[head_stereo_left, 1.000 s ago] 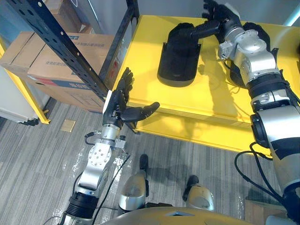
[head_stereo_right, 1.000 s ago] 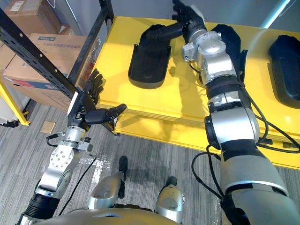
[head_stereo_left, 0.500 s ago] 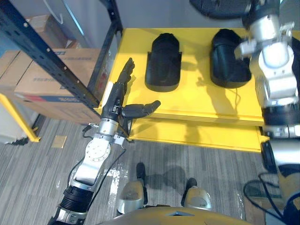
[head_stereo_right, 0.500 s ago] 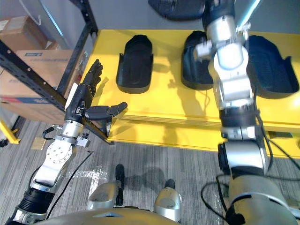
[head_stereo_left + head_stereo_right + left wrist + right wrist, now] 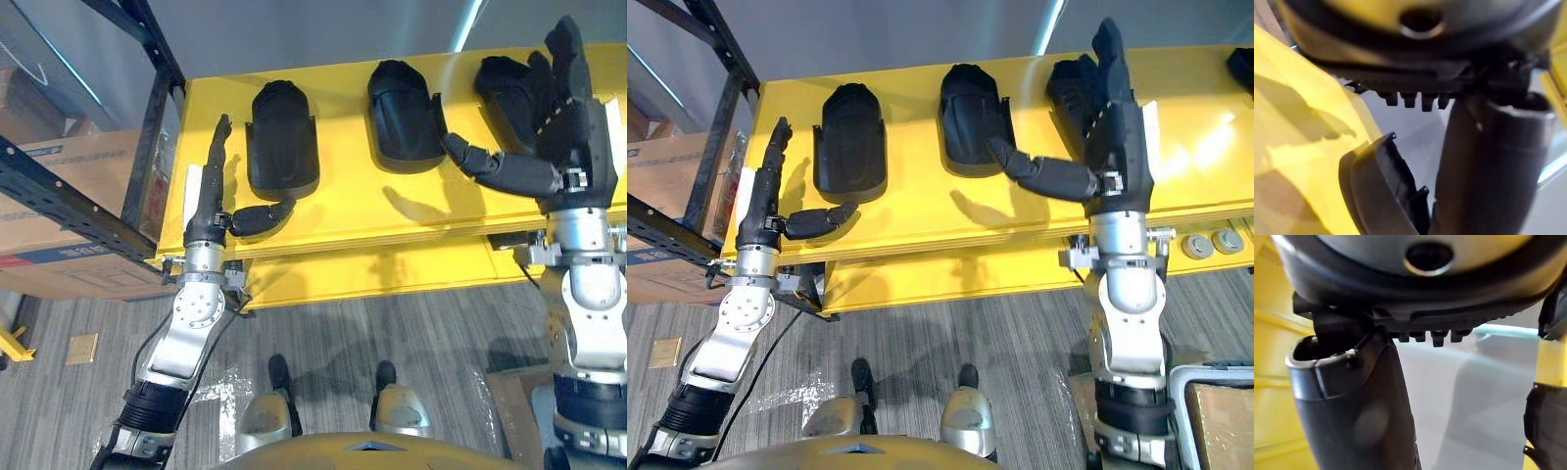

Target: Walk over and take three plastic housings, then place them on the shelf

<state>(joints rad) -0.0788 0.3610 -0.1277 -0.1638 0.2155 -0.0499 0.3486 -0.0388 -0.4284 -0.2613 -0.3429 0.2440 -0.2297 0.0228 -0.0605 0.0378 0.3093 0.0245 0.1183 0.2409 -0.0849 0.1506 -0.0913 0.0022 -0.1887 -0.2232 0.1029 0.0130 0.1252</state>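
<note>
The right hand [image 5: 1415, 289] looks big and dark, and its fat thumb [image 5: 1356, 416] sticks out from it. A yellow table [image 5: 1273, 382] shows beside the thumb. The edge of a black plastic housing [image 5: 1547, 426] peeks in across from it.

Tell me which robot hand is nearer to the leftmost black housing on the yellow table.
Left. The left robot hand is open just beside the leftmost housing, on its left, thumb pointing at its near end. The right robot hand is far off, by the rightmost housing.

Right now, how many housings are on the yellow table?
3 housings: one by the left hand, one in the middle, one partly behind the right hand. A dark shape at the far right may be a fourth.
</note>
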